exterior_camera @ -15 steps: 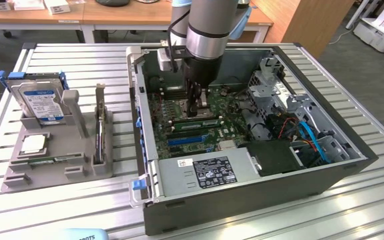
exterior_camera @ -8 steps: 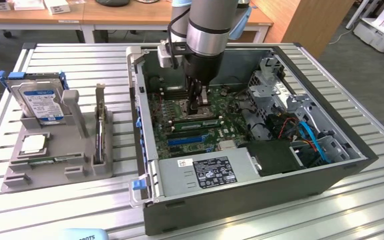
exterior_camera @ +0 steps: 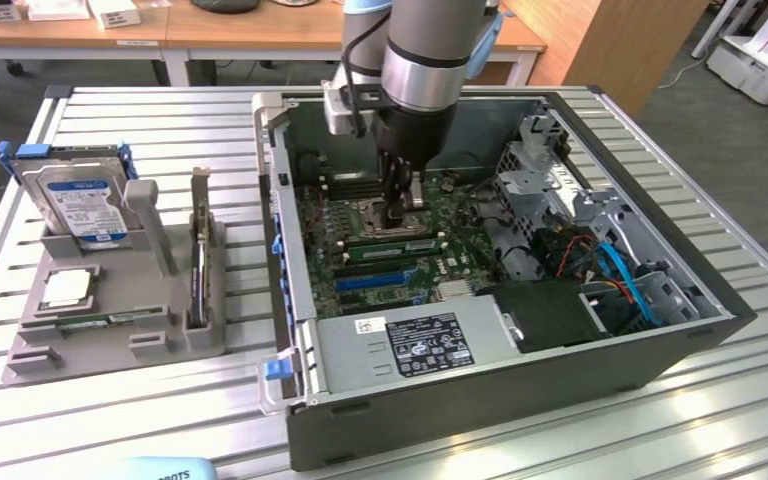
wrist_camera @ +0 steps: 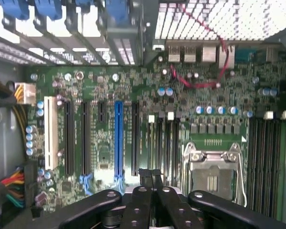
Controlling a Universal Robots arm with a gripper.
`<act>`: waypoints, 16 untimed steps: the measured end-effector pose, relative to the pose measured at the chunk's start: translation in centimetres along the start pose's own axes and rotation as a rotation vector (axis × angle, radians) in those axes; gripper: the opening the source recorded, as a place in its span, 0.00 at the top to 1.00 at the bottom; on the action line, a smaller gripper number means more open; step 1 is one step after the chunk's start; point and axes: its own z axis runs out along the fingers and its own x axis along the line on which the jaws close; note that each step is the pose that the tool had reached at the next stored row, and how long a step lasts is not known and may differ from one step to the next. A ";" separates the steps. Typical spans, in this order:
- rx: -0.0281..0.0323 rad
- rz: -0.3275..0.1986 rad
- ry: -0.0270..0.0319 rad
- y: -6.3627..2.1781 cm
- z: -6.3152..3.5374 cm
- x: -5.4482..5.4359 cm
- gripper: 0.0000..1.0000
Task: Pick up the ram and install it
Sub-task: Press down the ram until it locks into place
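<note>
The ram [exterior_camera: 95, 322], a narrow green stick, lies flat in the slot behind the empty front one of the grey parts holder [exterior_camera: 157, 345], at the exterior view's left. My gripper [exterior_camera: 404, 205] is far from it, lowered inside the open computer case [exterior_camera: 651, 350]. It hangs just above the motherboard [wrist_camera: 148, 102], beside the empty processor socket [wrist_camera: 213, 174]. In the wrist view the gripper [wrist_camera: 151, 172] has its two black fingers pressed together, and I see nothing between them. Long black memory slots [wrist_camera: 264, 162] run past the far side of the socket.
The holder also carries an upright hard drive [exterior_camera: 80, 205], a silver processor chip [exterior_camera: 67, 288] and a dark expansion card [exterior_camera: 199, 255] standing on edge. Inside the case are a power supply [exterior_camera: 404, 345], a drive cage [exterior_camera: 544, 165] and blue and orange cables [exterior_camera: 620, 270].
</note>
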 end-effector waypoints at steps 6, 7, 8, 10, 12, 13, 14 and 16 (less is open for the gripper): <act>0.0000 0.000 -0.0001 -1.74 -0.02 0.0 0.90; 0.0000 0.000 -0.0001 -2.00 -0.03 0.0 0.90; 0.0000 0.000 0.0000 -2.27 -0.03 0.0 0.90; -0.0001 0.000 0.0000 -2.75 -0.04 0.0 0.90; -0.0001 0.000 0.0000 -2.90 -0.04 0.0 0.90; 0.0000 0.000 0.0000 -2.90 -0.04 0.0 0.90; 0.0000 0.000 -0.0001 -2.90 -0.04 0.0 0.90; 0.0000 0.000 0.0000 -2.90 -0.04 0.0 0.90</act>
